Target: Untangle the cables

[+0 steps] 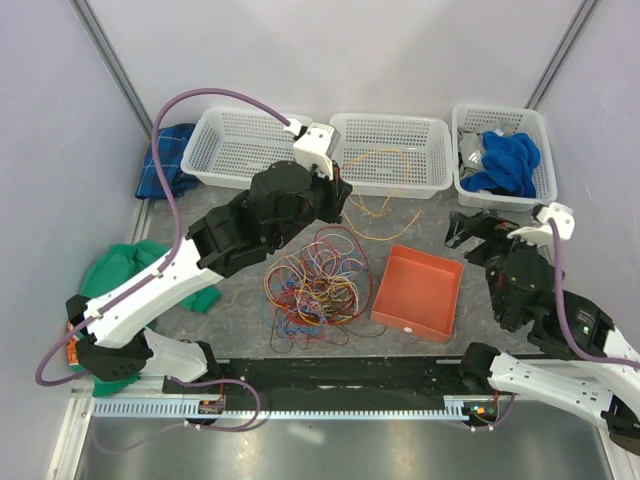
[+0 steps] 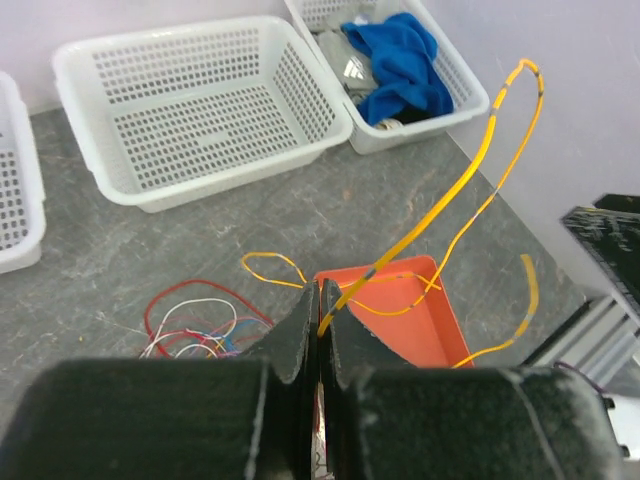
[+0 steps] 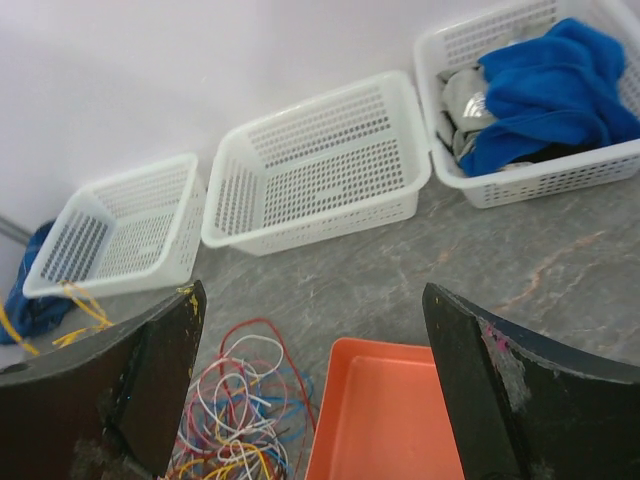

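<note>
Left gripper [image 2: 319,305] was clamped on a yellow cable [image 2: 435,215]; floppy and light, I'd grab near ends; right gripper [image 3: 310,320] gaped empty

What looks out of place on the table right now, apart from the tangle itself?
A blue checked cloth sits bunched against the wall outside the left basket, and a green cloth lies crumpled under the left arm. Neither is in a basket. Nothing looks spilled or broken.

Premises: apparently a robotics lab test cell, not a home. Evidence: plain pale panel walls [image 1: 400,50] on aluminium struts [image 1: 111,60], grey work table [image 1: 430,215], three white sorting baskets [image 1: 390,117], slotted mounting rail [image 1: 330,409] beneath two robot arms [image 1: 160,285].
</note>
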Controlling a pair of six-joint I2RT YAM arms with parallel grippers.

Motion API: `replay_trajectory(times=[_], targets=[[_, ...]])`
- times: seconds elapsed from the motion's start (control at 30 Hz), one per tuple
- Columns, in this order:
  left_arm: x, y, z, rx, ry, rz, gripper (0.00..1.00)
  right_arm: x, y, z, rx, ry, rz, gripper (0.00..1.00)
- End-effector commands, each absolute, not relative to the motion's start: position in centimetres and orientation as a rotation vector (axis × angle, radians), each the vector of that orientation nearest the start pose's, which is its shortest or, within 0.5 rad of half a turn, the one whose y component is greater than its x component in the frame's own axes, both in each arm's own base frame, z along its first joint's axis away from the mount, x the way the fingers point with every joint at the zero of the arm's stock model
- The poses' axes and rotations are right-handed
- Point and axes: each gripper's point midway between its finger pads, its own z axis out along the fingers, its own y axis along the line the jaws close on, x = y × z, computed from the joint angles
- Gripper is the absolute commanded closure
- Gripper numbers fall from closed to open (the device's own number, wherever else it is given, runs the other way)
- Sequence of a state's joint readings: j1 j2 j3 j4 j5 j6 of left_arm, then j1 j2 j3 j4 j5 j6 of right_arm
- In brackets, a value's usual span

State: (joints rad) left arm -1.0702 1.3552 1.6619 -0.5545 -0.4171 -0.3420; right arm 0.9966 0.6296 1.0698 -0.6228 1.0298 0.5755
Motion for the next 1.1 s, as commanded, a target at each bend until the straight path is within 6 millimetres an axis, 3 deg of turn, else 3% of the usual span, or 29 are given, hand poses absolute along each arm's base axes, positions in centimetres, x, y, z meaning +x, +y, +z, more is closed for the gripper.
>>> replay_trajectory(times=[0.0, 0.13, 0.33, 0.47, 0.7, 0.93, 0.97, 1.03, 1.07], targets=[[25.8, -30.5, 41.2, 0.314, 1.792, -0.525, 0.98, 20.0, 2.3, 38.7, 0.547, 1.513, 0.226, 0.03], [25.0, -32.1, 39.8, 0.368, 1.830, -0.614, 0.98, 19.7, 2.0, 38.8, 0.540, 1.510, 0.239, 0.04], [21.6, -38.5, 36.5, 0.568, 1.912, -0.929, 0.98, 19.7, 2.1, 38.0, 0.532, 1.524, 0.223, 0.04], [19.5, -41.5, 32.5, 0.675, 1.960, -1.007, 0.98, 19.5, 1.6, 37.9, 0.546, 1.516, 0.226, 0.04], [19.1, -44.4, 25.8, 0.691, 1.998, -1.070, 0.98, 19.5, 1.9, 37.0, 0.537, 1.531, 0.232, 0.04], [20.7, -46.5, 19.8, 0.669, 2.065, -1.012, 0.98, 19.6, 2.4, 36.3, 0.517, 1.551, 0.238, 0.04], [20.9, -46.5, 19.3, 0.670, 2.077, -0.997, 0.92, 19.5, 2.4, 36.3, 0.517, 1.551, 0.241, 0.04], [21.3, -46.4, 19.3, 0.660, 2.098, -0.961, 0.63, 19.5, 2.5, 36.1, 0.512, 1.556, 0.241, 0.04], [21.8, -45.9, 18.9, 0.639, 2.111, -0.906, 0.55, 19.6, 2.5, 36.0, 0.509, 1.559, 0.239, 0.04]])
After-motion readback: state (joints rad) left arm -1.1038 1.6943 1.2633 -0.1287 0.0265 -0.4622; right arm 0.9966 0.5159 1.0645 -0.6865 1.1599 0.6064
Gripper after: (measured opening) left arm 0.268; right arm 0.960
